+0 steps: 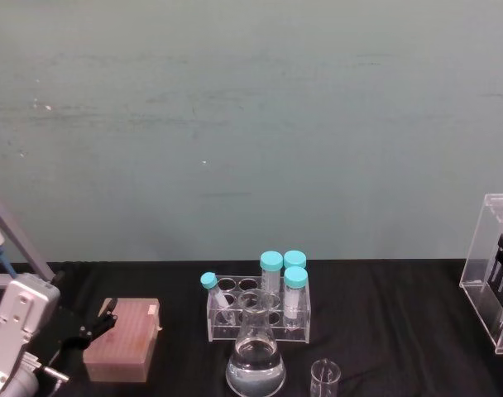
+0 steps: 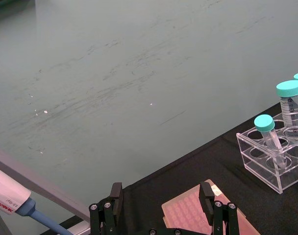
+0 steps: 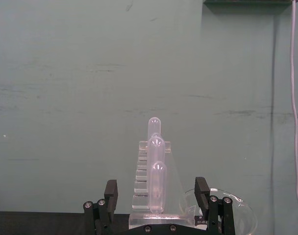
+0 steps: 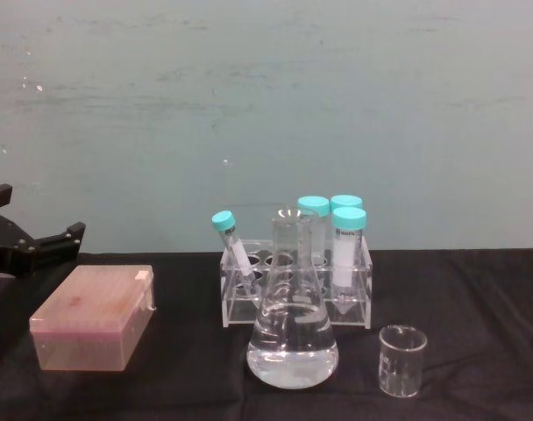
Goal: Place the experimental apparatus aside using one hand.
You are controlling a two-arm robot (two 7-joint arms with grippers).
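The left hand [image 1: 109, 316] is black and angular, on a silver-grey wrist block [image 1: 20, 310]. The right hand [image 3: 156, 186] is black, with small silver screws [image 3: 211, 199].

One clear conical glass flask of clear liquid [image 4: 292, 342]. One small clear glass beaker [image 4: 401, 360]. One clear acrylic tube rack [image 2: 261, 171]; four teal-capped clear tubes [image 4: 348, 250]. One pink lidded plastic box [image 4: 95, 316]. One tall clear acrylic stand [image 3: 140, 183]; three long round-ended glass tubes [image 3: 158, 188].

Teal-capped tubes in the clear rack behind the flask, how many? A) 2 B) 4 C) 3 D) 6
B: the rack holds four teal-capped tubes, three upright and one leaning at its left end.
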